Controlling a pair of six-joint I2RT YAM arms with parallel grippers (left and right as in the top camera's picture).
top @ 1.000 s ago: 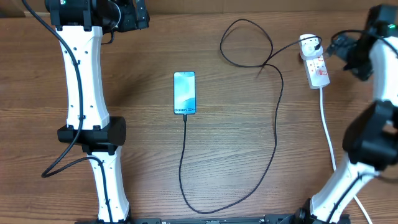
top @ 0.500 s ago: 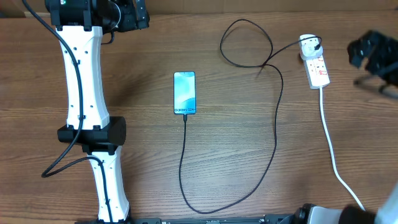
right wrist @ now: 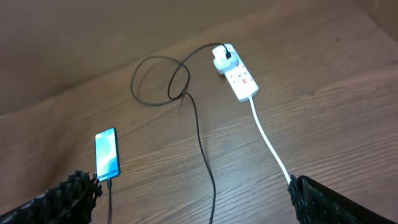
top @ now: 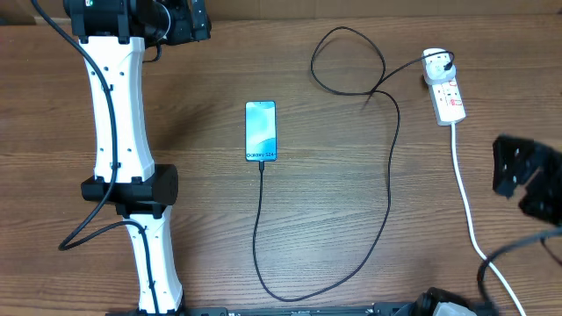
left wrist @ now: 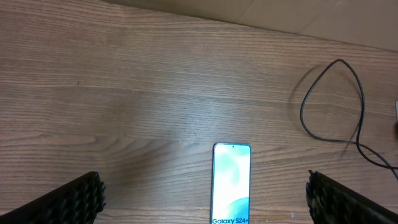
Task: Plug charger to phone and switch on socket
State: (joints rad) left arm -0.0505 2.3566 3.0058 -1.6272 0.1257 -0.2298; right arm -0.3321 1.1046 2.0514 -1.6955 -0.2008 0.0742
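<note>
While both tools gape empty, phone (top: 261,131) lies well apart from left tool (top: 195,24), socket (top: 445,92) from right tool (top: 522,175).

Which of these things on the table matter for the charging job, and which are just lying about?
Job: slim blue-screened phone; long thin black charger cable; white power strip.
Just there: the strip's thick white cord; brown wooden table.
</note>
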